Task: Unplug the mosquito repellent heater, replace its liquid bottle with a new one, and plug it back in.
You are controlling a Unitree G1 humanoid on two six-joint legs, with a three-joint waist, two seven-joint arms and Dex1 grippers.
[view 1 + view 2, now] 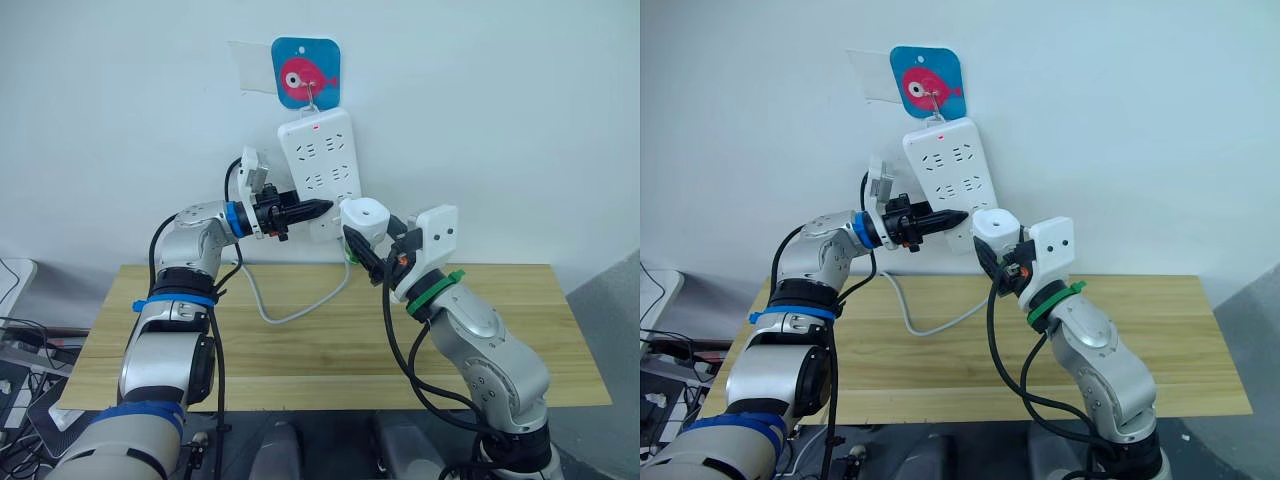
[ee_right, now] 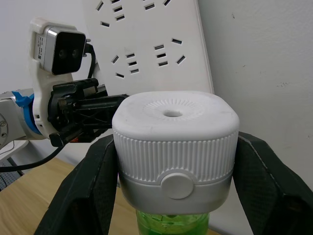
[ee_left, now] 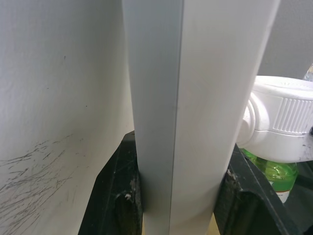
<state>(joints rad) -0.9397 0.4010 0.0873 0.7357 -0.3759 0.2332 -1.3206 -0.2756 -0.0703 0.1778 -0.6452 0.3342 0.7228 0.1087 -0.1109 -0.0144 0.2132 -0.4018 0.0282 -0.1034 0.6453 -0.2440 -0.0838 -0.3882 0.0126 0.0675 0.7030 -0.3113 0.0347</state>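
One heater (image 2: pixel 175 147), two hands

A plain white wall (image 1: pixel 520 120) fills the back of the scene, evenly lit, with faint scuff marks low on it in the left wrist view. A blue square hook plate with a pink fish (image 1: pixel 305 72) is stuck high on it. Against the wall stands a light wooden tabletop (image 1: pixel 300 340); tangled cables (image 1: pixel 20 350) lie beyond its left end.

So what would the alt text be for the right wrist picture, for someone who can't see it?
The right hand grips a white mosquito repellent heater with a green liquid bottle beneath it. Behind, the left hand clamps the edge of a white power strip hanging on the wall.
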